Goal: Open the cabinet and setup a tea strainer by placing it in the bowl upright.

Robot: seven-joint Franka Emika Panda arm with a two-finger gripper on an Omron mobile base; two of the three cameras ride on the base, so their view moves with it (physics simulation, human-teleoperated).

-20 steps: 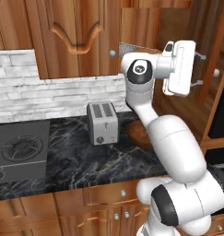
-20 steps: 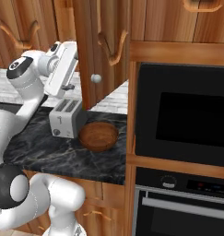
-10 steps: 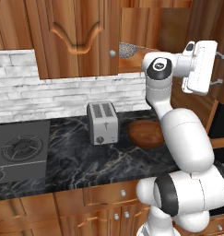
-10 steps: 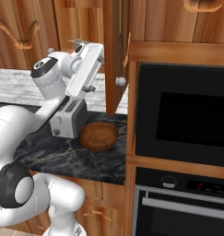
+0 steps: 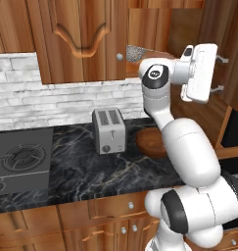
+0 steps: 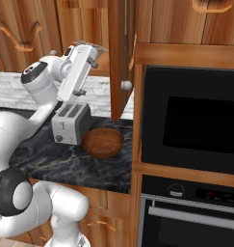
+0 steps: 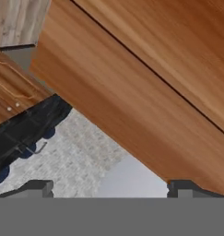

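Cabinet (image 6: 119, 53): right door swung out, seen edge-on in the right base view, its round knob (image 6: 125, 85) facing the oven side. Left door (image 5: 79, 39) shut. Shelf visible through the opening.

Oven (image 6: 190, 120), black, built into the wooden column past the right end of the surface.

Surface (image 5: 66, 171): dark marbled stone. Stove burner (image 5: 22, 159) at its left end.

Toaster (image 5: 108, 130), silver, at the back edge, near the middle.

Bowl (image 6: 103, 142): dark brown wood, nothing in it, just to the right of the toaster and near the right end of the surface, below the open door.

Gripper (image 5: 219, 73) raised at shelf height, pointing right toward the open door. Jaws apart, wide; hand view shows both tips (image 7: 39, 188) spread with wood grain beyond and nothing between them, touching nothing.

Tea strainer (image 5: 140, 50): grey mesh patch on the cabinet shelf, at the shelf's front edge just above the arm's wrist joint. Handle too small to make out.
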